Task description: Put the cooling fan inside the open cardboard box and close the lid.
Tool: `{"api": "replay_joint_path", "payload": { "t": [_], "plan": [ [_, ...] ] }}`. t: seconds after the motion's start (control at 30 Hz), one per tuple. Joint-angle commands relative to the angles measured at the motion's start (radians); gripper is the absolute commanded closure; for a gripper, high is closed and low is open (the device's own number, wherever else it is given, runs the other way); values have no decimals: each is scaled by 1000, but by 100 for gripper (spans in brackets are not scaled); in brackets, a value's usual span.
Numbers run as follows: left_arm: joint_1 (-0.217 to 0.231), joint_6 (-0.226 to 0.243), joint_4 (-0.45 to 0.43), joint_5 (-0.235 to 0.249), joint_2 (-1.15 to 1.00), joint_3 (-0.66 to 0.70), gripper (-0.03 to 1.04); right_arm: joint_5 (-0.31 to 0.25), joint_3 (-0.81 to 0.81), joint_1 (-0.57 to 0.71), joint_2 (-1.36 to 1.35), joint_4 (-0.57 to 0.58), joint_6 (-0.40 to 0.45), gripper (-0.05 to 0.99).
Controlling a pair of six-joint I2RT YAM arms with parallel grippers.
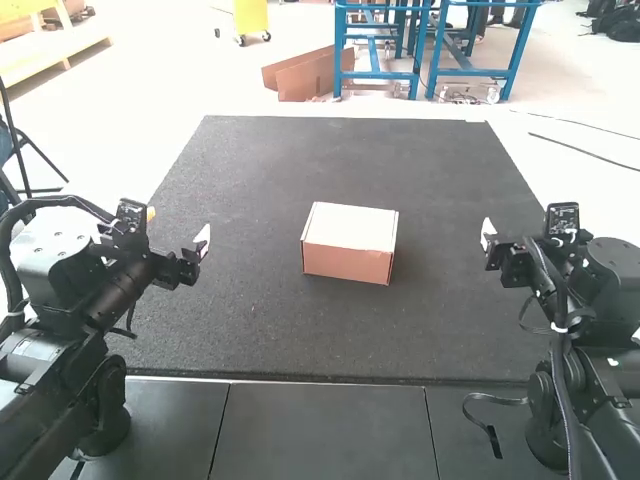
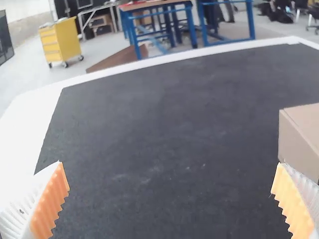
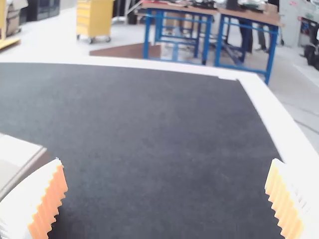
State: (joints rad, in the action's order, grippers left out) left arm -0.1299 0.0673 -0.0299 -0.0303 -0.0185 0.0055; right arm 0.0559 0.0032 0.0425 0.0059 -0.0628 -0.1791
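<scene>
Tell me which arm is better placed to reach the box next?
Right, narrowly: the box sits slightly toward that side. The right hand and left hand are both open and apart from it, so it's close.

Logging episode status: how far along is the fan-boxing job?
Looks finished. Done: the cardboard box sits with its lid closed on the mat; whether the fan is inside can't be told. In hand: nothing. The left arm and right arm sit either side, jaws open, apart from the box. Left: nothing evident.
</scene>
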Motion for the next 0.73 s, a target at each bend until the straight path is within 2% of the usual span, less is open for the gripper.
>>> {"api": "replay_joint_path", "payload": {
  "t": [0.0, 0.13, 0.23, 0.3, 0.4, 0.7],
  "plan": [
    [73, -8, 15, 3, 20, -9, 5, 7, -3, -12, -9, 0, 0, 2],
    [170, -84, 38, 3, 19, -9, 5, 7, -5, -6, -9, 9, 10, 2],
    [225, -90, 24, 1, 19, -9, 5, 7, -3, -6, -9, 18, 23, 2],
    [246, -89, 18, 1, 19, -9, 5, 5, -5, -6, -9, 26, 27, 2],
    [254, -81, 10, 1, 20, -9, 5, 5, -5, -6, -9, 27, 32, 2],
    [228, -75, 13, 1, 19, -7, 4, 25, -3, -4, -9, 47, -10, 2]
  ]
}}
